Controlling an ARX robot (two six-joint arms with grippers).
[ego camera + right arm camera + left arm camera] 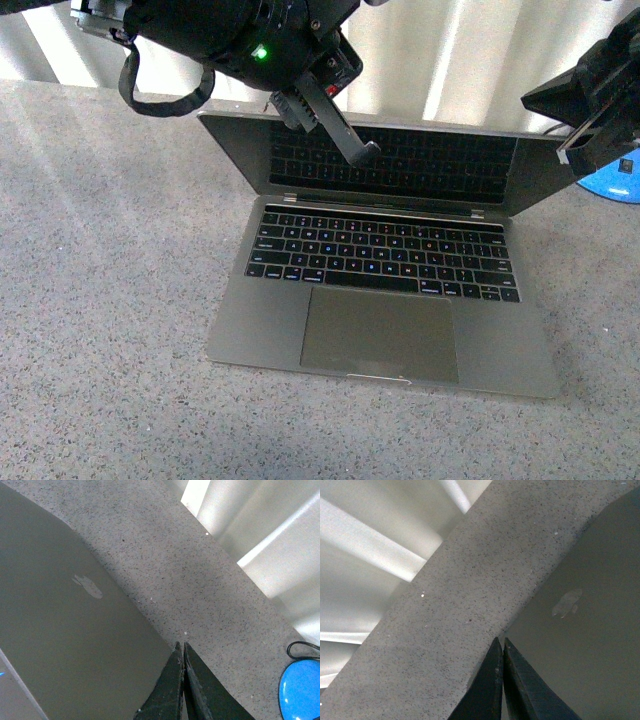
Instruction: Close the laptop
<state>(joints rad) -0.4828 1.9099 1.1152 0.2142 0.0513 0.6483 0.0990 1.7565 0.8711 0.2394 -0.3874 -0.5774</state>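
Observation:
The laptop [262, 322] lies open on the grey speckled table, its dark screen [400, 165] leaning forward over the black keys. My left gripper [366, 150] is shut and empty, its tips in front of the screen's upper middle. In the left wrist view the shut tips [501, 641] sit at the lid's edge, with the lid [580, 650] and its apple logo [566, 603] beside them. My right gripper [566, 152] is shut and empty at the lid's right edge. In the right wrist view its tips [180, 645] sit at the lid's [65, 630] corner.
A blue object [612, 186] lies on the table behind the laptop's right side, seen also in the right wrist view [300, 690] with a black cable [300, 646]. White ribbed panels [440, 60] stand at the table's back edge.

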